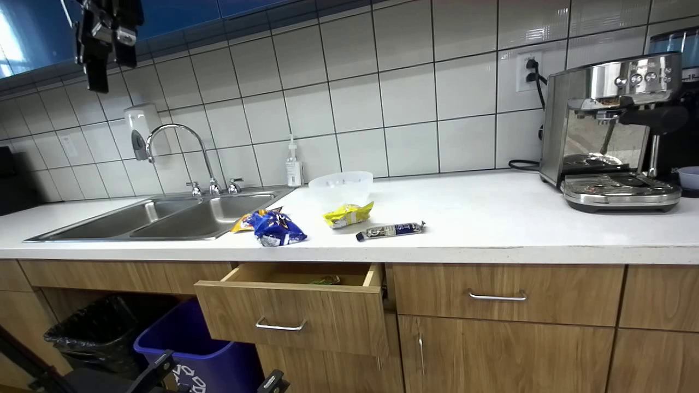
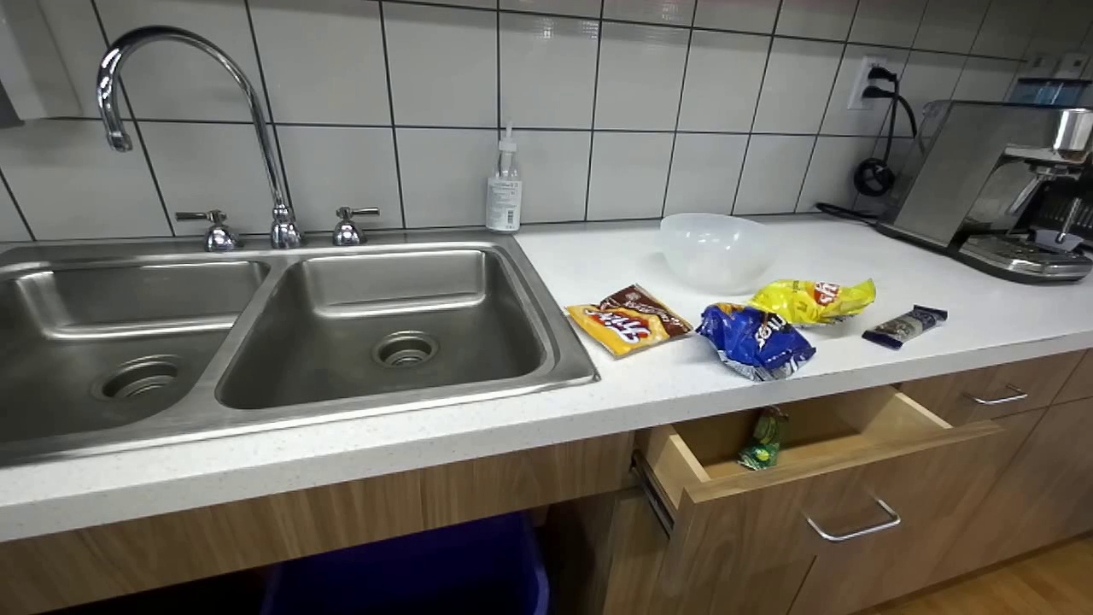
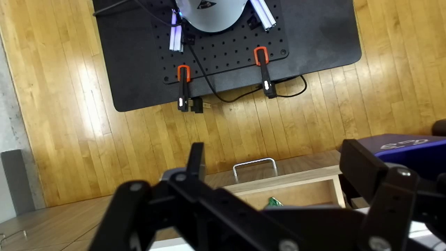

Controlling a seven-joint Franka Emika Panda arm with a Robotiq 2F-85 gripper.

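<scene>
My gripper [image 1: 113, 73] hangs high above the counter at the upper left of an exterior view, touching nothing. In the wrist view its fingers [image 3: 362, 167] are spread wide with nothing between them. Below is a pulled-out wooden drawer [image 2: 837, 504] holding a green wrapper [image 2: 762, 440], partly hidden by the gripper in the wrist view. On the counter in both exterior views lie a crumpled blue bag [image 2: 756, 342], a yellow bag [image 2: 815, 301], an orange-and-brown packet [image 2: 630, 322] and a dark-ended bar [image 2: 905, 326]. A translucent bowl [image 2: 717, 248] stands behind them.
A double steel sink [image 2: 555, 376] with a curved faucet [image 1: 205, 158] adjoins the bags. Behind stands a soap bottle [image 2: 504, 192]. An espresso machine [image 1: 611, 131] is farther along. Blue cabinets [image 1: 180, 16] hang near the gripper. A black-lined bin [image 1: 98, 333] and blue bin [image 1: 218, 365] sit below.
</scene>
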